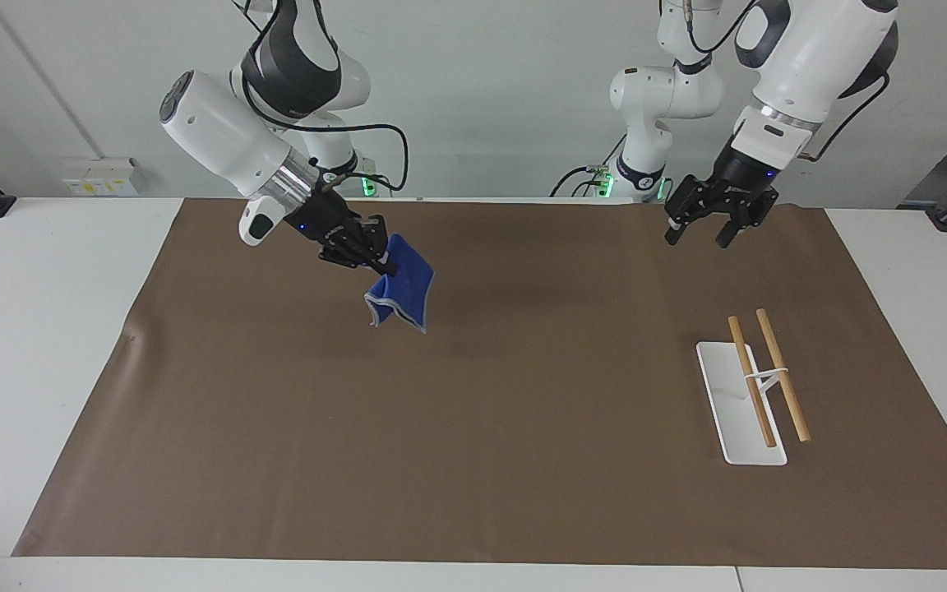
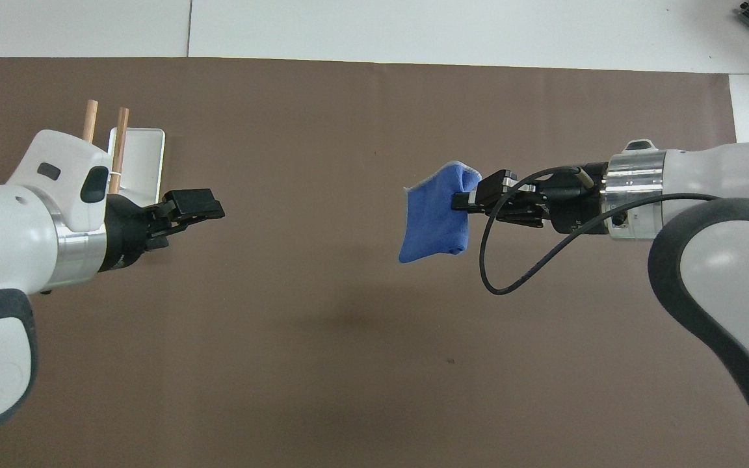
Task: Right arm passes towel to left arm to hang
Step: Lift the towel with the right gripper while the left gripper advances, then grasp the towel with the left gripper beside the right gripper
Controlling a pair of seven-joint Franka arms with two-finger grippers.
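Brown paper covered the white bench (image 1: 46, 345). From the facing view, we judged the pickup done: our right tool (image 1: 381, 265) was clamped on one corner of the small royal-blue cloth towel (image 1: 402, 294), which hung clear over the paper's middle, long axis sloping downward. Our left tool (image 1: 701, 229) hung with fingers spread, well apart. From overhead, the towel (image 2: 437, 218) pointed toward the left tool (image 2: 215, 209). Handover and hanging on the white-based wooden-rod rack (image 2: 135, 162) remained.
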